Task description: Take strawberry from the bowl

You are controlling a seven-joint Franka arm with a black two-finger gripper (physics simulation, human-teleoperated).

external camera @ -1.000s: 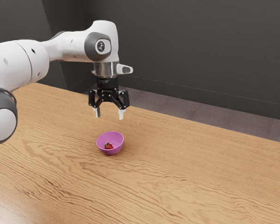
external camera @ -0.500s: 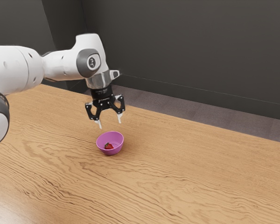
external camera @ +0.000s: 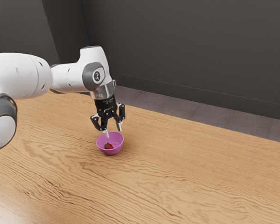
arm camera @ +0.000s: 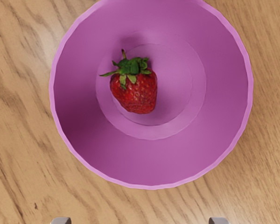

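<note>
My gripper (external camera: 113, 133) stands open at the bowl's far rim, tilted a little, its fingertips spread and nothing between them. The pink-purple bowl (external camera: 117, 146) rests upright on the table. Inside it lies a red strawberry (external camera: 108, 146). From the wrist view, the bowl (arm camera: 154, 161) is seen from above, and the strawberry (arm camera: 136, 92) with its green leaves lies on the bottom, off centre. Two fingertips of the gripper (arm camera: 140, 221) peek in, wide apart, outside the bowl's rim.
The wooden table (external camera: 191, 172) extends around the bowl on all sides. Beyond its far edge are a grey floor and a dark wall (external camera: 191, 51).
My gripper has come down from above to the level of the bowl's rim and has tilted. It has stayed open. The bowl and strawberry have not moved.
</note>
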